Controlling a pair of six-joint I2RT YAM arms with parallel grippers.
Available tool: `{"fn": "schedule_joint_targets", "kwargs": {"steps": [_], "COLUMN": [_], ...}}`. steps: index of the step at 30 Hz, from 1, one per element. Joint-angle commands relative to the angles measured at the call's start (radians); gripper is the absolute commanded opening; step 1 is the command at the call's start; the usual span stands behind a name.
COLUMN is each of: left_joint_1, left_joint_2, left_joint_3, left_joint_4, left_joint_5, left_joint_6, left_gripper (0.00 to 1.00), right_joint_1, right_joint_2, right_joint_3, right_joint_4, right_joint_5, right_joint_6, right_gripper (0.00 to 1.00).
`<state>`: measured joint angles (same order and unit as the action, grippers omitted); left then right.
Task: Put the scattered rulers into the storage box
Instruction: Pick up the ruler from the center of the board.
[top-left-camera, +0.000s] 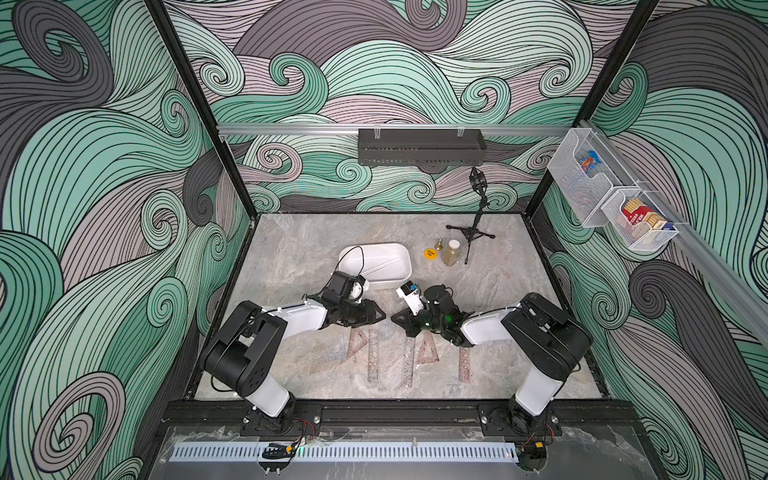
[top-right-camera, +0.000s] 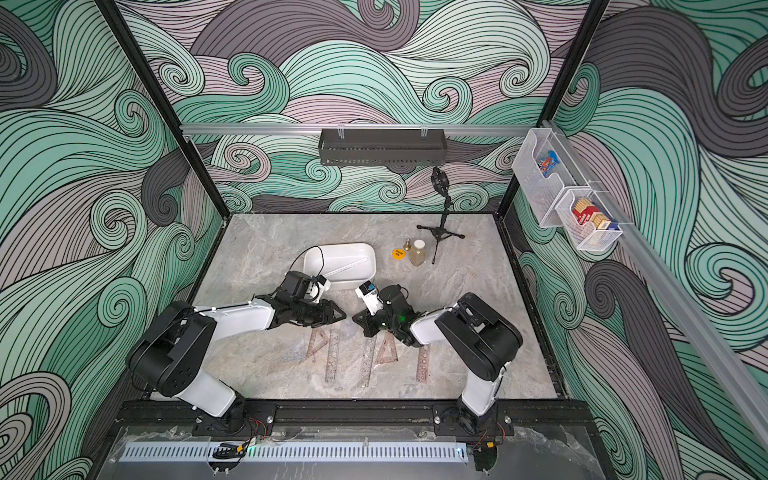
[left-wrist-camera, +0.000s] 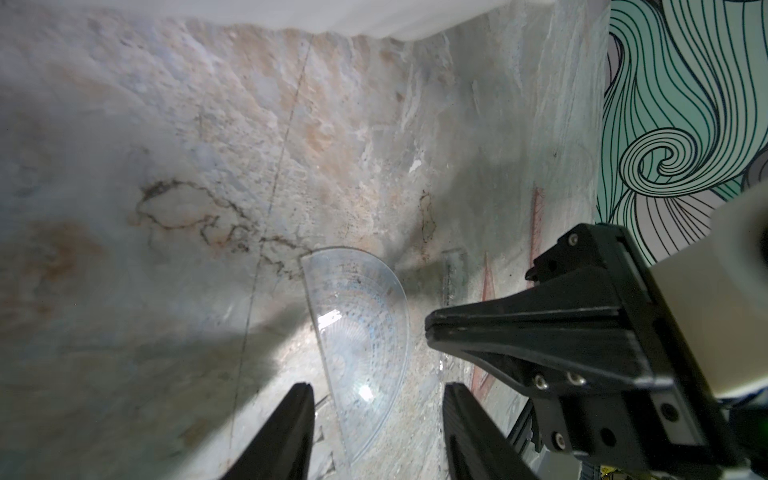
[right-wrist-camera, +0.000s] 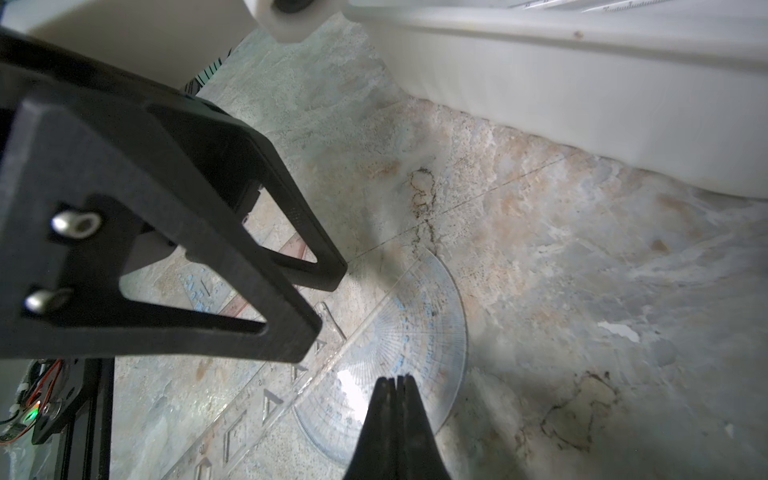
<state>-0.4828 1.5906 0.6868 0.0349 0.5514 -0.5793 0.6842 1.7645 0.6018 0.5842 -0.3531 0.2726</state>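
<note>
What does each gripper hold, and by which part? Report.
Nothing is held. The left gripper stands open astride the protractor; the right gripper is shut empty, tip over the protractor.

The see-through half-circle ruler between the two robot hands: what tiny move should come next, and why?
Probably the left fingers should close on the clear half-round plastic protractor. It lies flat on the marbled grey table, and those fingers stand open on either side of it, while the right fingers are shut near its curved edge.

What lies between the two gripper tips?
A clear half-round protractor, flat on the tabletop, between the open left gripper and the shut right gripper; the left wrist view shows it best.
</note>
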Motion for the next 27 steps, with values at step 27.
{"fn": "schedule_joint_targets", "kwargs": {"steps": [27], "left_joint_1": [-0.025], "left_joint_2": [0.069], "left_joint_3": [0.022], "left_joint_4": [0.005], "left_joint_5": [0.012], "left_joint_6": [-0.001], "left_gripper": [0.53], "right_joint_1": [0.003], "right_joint_2": [0.065], "right_joint_3": [-0.013], "right_joint_4": [-0.036], "right_joint_5": [0.011], "right_joint_6": [-0.021], "right_gripper": [0.0]}}
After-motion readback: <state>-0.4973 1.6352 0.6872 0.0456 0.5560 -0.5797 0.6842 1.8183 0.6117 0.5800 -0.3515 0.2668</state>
